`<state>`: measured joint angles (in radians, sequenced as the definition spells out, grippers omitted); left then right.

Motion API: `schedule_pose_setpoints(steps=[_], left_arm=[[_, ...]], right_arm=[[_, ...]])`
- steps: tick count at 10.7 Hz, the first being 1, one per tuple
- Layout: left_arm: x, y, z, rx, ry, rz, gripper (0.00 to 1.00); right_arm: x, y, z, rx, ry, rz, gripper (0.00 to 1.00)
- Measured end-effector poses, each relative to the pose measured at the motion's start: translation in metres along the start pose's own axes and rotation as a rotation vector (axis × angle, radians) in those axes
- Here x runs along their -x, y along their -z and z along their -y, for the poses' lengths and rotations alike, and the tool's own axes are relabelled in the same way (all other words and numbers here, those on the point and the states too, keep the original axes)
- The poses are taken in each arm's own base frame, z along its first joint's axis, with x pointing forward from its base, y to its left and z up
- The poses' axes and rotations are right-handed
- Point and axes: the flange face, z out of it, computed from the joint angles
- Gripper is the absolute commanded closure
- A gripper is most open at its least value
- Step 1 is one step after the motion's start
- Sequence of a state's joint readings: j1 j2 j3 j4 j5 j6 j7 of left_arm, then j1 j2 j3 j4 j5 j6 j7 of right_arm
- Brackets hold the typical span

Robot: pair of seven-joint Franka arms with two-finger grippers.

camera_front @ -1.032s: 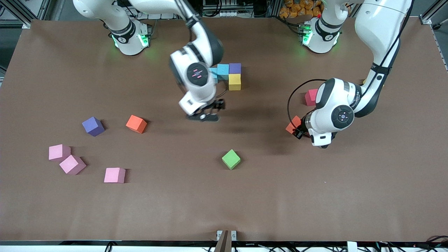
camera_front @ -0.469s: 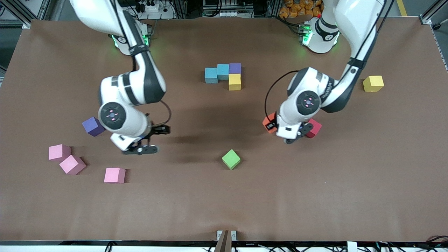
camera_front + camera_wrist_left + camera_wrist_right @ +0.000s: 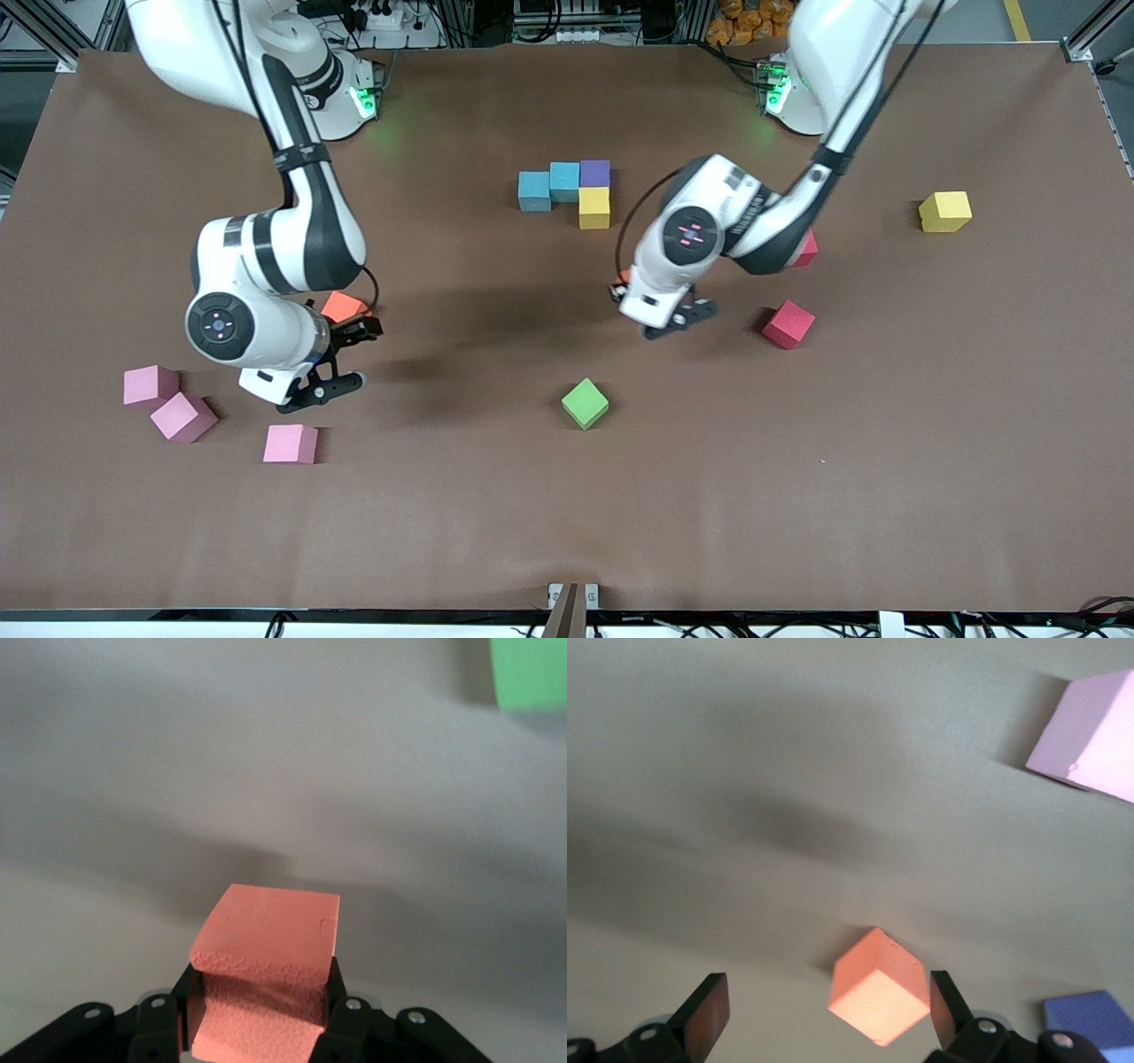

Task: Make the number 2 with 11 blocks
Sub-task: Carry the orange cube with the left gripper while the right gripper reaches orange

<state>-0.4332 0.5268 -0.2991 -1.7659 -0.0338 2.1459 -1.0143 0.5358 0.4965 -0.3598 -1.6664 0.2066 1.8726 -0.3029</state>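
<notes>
Front view: four blocks (image 3: 568, 189) joined at twelve o'clock on the desk (image 3: 886, 461); nine more lie on it. Left gripper (image 3: 257, 1014), over centre, pinches an orange block (image 3: 266, 943). Right gripper (image 3: 824, 1010), spread, hovers over another orange block (image 3: 879, 997) at nine.

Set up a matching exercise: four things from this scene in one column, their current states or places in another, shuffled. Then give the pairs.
Things:
1. left tool
2. right tool
3. green block
4. purple block

States:
A. open, over an orange block on the table
B. joined to the light blue and yellow blocks
C. shut on an orange block
D. alone on the table, nearer the front camera than the joined group

Pairs: 1-C, 2-A, 3-D, 4-B
</notes>
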Motion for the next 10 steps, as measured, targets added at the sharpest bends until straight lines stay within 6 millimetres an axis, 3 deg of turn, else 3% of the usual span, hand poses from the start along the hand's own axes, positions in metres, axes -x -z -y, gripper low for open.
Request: schedule_pose_setpoints(steps=[3, 6, 8, 10], left_arm=[[0.028, -0.021, -0.018, -0.031, -0.062, 0.008, 1.00], [0.051, -0.030, -0.028, -0.049, -0.101, 0.015, 1.00], [0.066, -0.037, -0.032, -0.067, -0.129, 0.017, 1.00], [0.076, -0.046, -0.033, -0.097, -0.166, 0.002, 1.00]], right_arm=[[0.032, -0.042, -0.022, -0.028, 0.176, -0.076, 0.00], [0.063, -0.091, -0.045, -0.048, 0.360, -0.156, 0.00], [0.075, -0.105, -0.043, -0.022, 0.462, -0.182, 0.00], [0.085, -0.107, -0.035, -0.004, 0.536, -0.199, 0.00]])
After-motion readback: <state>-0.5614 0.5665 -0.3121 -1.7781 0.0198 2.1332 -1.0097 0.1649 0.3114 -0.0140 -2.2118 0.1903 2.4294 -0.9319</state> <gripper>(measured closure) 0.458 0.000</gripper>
